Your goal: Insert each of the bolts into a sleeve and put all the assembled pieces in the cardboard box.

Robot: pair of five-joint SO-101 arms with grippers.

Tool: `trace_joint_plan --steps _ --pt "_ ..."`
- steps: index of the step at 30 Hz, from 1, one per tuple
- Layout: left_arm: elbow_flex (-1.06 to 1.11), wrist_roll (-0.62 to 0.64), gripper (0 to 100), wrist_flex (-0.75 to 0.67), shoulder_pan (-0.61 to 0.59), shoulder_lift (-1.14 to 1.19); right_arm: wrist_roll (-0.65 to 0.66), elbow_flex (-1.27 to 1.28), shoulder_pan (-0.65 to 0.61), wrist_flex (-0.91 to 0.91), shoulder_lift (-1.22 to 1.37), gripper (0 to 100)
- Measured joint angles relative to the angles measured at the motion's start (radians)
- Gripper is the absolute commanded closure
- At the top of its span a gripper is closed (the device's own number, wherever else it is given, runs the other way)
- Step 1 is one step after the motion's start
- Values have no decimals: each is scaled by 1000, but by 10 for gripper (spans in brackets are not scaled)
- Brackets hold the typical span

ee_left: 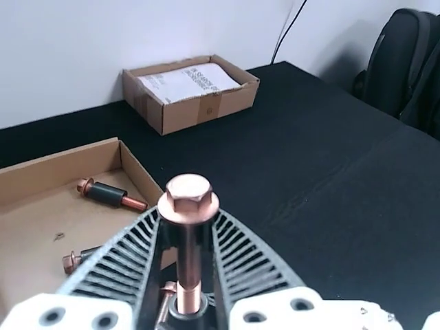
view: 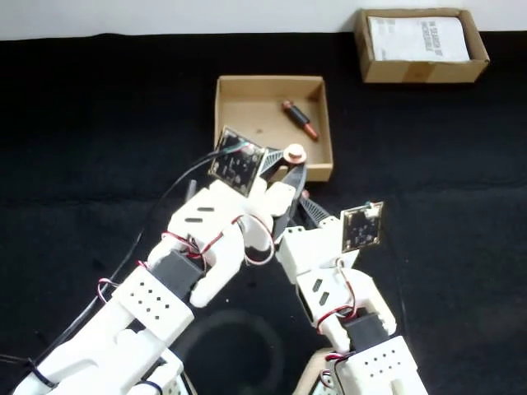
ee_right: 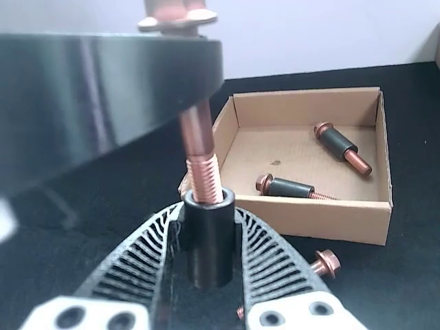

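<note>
Abt halfway thru by my read: a first assembled pc (ee_right: 342,146) and a second assembled pc (ee_right: 289,185) already lie inside the cardboard box (view: 272,80), which sits mid-surface toward the far edge. A third is in hand just off the box's near wall: my left claw (ee_left: 189,214) is clamped on a bolt (ee_left: 189,199), held upright w/ head up, and my right claw (ee_right: 207,214) is clamped round a black sleeve (ee_right: 206,240) directly under it. Threaded tip looks just inside the sleeve mouth, shank mostly out, so I'd call insertion begun, not finished. Left to do, I reckon: push the bolt home, drop that pc in the box, then handle a loose bolt (ee_right: 323,263) lying on the surface just beside the box's near wall, which needs a sleeve too. A second box (view: 420,70) w/ paper in it sits at the far right corner, prob not part of this job
</note>
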Motion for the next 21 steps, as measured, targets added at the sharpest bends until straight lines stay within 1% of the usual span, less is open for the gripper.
trace_joint_plan --steps 3,6,7,9,11,13,17,21 --pt "41 -55 991 -5 0 0 0 0 0 0 0 991" --pt "75 -72 982 -5 0 0 0 2 0 2 2 991" --pt "80 -81 964 -5 0 0 0 3 0 2 2 991" --pt "91 -106 895 -5 2 -2 3 2 0 2 2 991" --pt "103 -115 832 -5 -3 -2 38 3 0 2 2 991" --pt "106 -120 806 3 -3 -3 71 3 0 2 2 991" --pt "75 -120 801 117 -3 -5 87 5 0 2 3 991" --pt "0 -121 800 307 -3 -3 92 5 -2 2 2 991"
